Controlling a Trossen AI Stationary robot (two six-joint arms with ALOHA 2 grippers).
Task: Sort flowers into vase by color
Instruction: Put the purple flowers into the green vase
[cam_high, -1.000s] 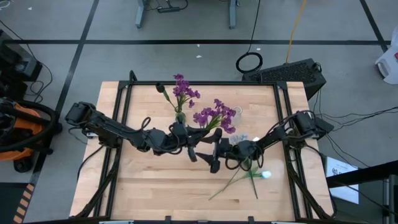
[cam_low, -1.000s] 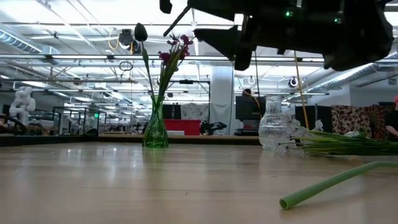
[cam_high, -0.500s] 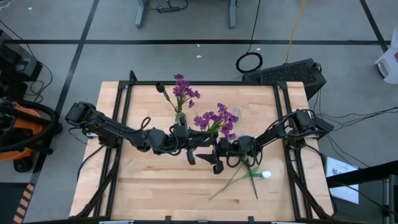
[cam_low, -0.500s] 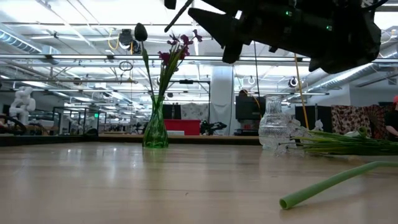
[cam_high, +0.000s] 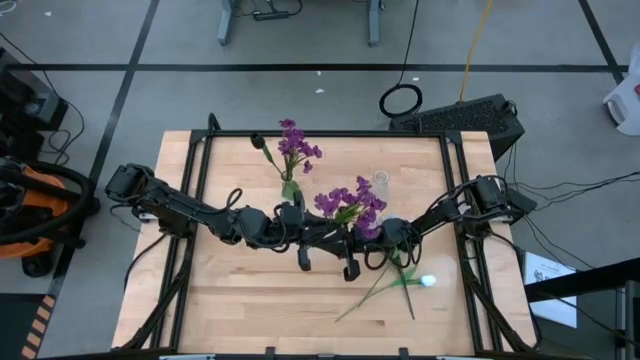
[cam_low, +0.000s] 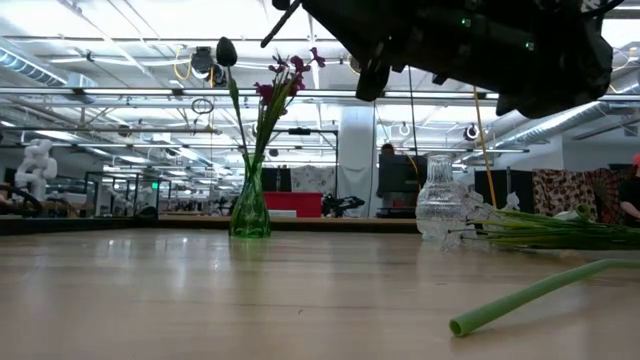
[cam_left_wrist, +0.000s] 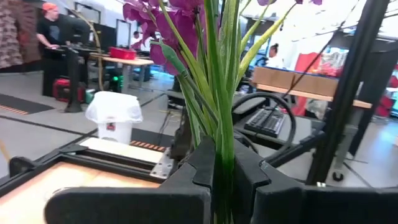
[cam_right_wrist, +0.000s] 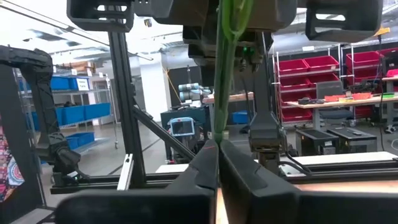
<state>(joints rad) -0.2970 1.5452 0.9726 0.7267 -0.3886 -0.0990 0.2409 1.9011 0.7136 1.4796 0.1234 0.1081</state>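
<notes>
The purple flowers (cam_high: 348, 203) are up in the air over the middle of the bench (cam_high: 230, 310). The left arm holds the green stems (cam_left_wrist: 217, 124). The left gripper (cam_high: 318, 238) has its fingers (cam_left_wrist: 202, 165) pinched tight on the stems. The right gripper (cam_high: 352, 238) has its fingers (cam_right_wrist: 205, 163) closed, empty, at the same stems from the other side. A second ago the right fingers were wide open. The stems hide where the fingers meet. A green vase (cam_low: 250, 205) already holds purple flowers. A clear vase (cam_low: 440, 208) stands near more flowers lying on the bench.
</notes>
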